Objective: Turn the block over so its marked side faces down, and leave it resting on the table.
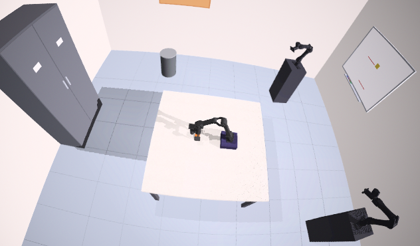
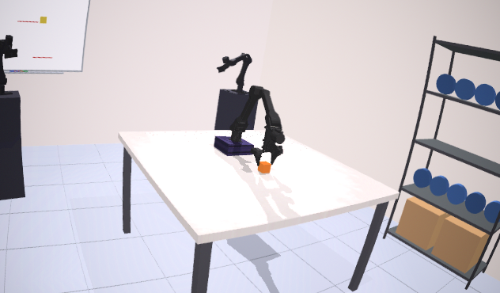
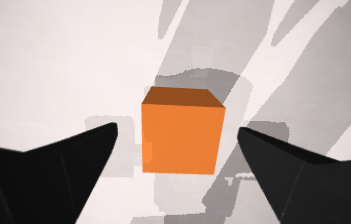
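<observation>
An orange block rests on the white table. In the wrist view its wide face is plain bright orange and a darker side face shows at its far edge. No mark shows on the faces in view; the others are hidden. My gripper is open with nothing between its fingers. It is low over the block, pointing down. In the wrist view the block lies in the gap between the fingertips, with space on both sides.
The arm's dark purple base stands on the table behind the block. Arm shadows fall across the table. Two other arms stand on pedestals off the table. A shelf rack stands beyond the table.
</observation>
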Robot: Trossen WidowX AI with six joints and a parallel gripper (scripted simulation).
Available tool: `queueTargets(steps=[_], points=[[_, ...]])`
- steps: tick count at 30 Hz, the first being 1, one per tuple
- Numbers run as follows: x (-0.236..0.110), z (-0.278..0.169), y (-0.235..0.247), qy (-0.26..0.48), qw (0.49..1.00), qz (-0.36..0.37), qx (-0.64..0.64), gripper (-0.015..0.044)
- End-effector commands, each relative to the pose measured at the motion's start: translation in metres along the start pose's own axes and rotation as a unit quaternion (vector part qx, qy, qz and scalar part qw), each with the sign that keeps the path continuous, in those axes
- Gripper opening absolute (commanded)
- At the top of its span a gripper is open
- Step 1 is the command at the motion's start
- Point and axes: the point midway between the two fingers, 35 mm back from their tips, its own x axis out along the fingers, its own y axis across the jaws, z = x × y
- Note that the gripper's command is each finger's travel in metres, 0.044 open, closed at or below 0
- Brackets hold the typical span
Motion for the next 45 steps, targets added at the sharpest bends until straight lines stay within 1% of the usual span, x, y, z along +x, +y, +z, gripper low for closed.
queueTargets(steps=[1,9,28,30,32,34,40,45], points=[[0.006,-0.001,-0.001,0.001,1.000,-0.002,0.003,0.0440],[0.006,-0.001,-0.001,0.001,1.000,-0.002,0.003,0.0230],[0.006,-0.001,-0.001,0.001,1.000,-0.002,0.003,0.0103],[0.001,0.000,-0.001,0.001,1.000,-0.002,0.003,0.0051],[-0.013,0.000,-0.001,0.001,1.000,-0.002,0.003,0.0000],[-0.023,0.000,-0.001,0.001,1.000,-0.002,0.003,0.0000],[-0.024,0.000,-0.001,0.000,1.000,-0.002,0.003,0.0000],[-0.021,0.001,-0.001,-0.034,0.999,-0.003,0.003,0.0000]])
